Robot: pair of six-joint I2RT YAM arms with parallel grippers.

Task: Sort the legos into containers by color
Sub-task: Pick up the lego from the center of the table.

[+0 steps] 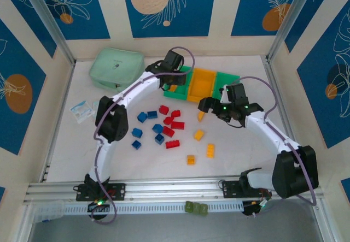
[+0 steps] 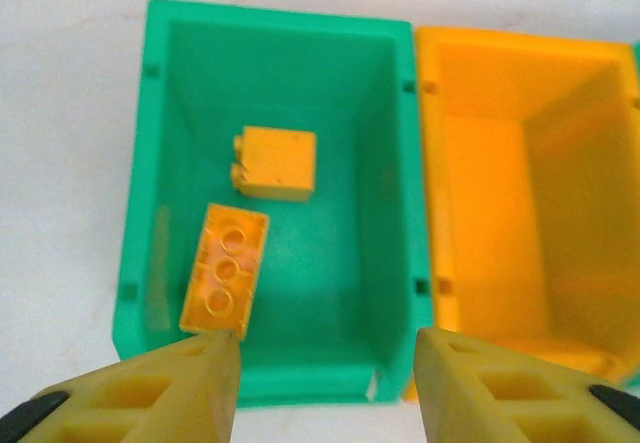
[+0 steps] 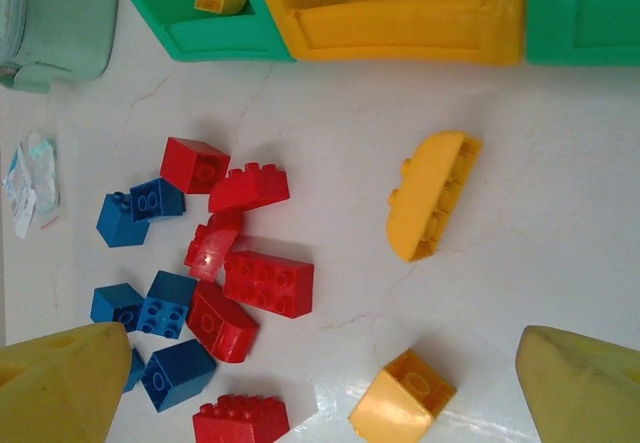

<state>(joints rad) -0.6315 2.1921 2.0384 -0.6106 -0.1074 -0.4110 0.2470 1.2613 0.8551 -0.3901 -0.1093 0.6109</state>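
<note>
**Legos (image 1: 176, 125): two yellows binned, the rest loose**

Two yellow bricks (image 2: 276, 163) lie in the left green bin (image 2: 140, 193). Reds, blues and more yellows sit nearer on the table (image 1: 229, 152). The left gripper (image 2: 325, 353) hangs over that bin, fingers apart and empty. The right gripper (image 3: 322, 348) gapes wide and empty over loose yellows (image 3: 432, 195). The long brick (image 2: 225, 268) lies well below the left gripper's fingertip and shouldn't snag as the gripper lifts.

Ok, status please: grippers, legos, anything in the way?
Left gripper open over green bin, two yellow legos inside. Right gripper open, empty, above loose legos. Nothing blocking.
</note>
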